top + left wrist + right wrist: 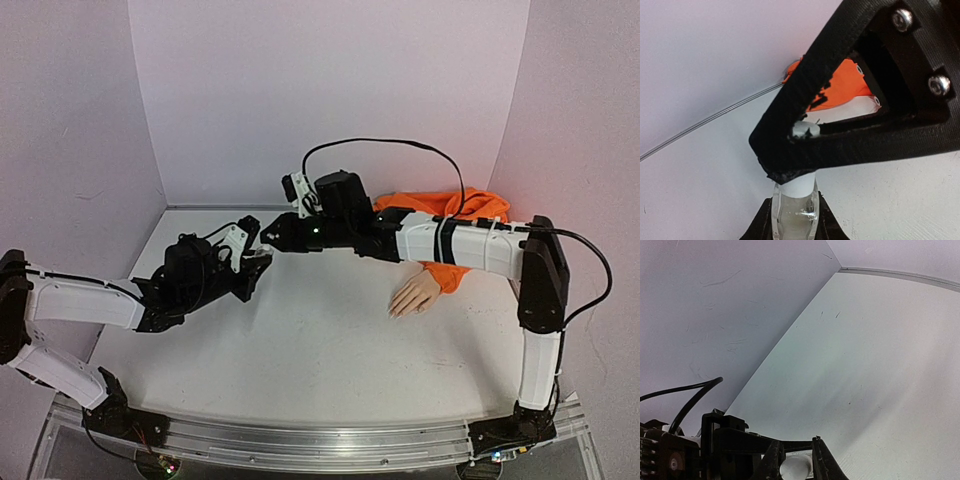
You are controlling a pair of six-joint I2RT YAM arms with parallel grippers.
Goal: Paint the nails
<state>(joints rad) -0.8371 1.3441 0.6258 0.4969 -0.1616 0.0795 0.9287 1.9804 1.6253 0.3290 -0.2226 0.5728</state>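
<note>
left gripper (255,262): clamped on clear bottle (795,215) | right gripper (272,236): pinched on its white cap (795,466) | mannequin hand (415,296): flat on table (320,350), well apart

This is a robot lab. Pale walls (330,90) box in a white table (320,350). Two robot arms (80,300) sit on a metal rail (300,440).

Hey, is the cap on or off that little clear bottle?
On. The white cap sits directly atop the clear bottle in the left tool, with the right tool closed on it.
</note>
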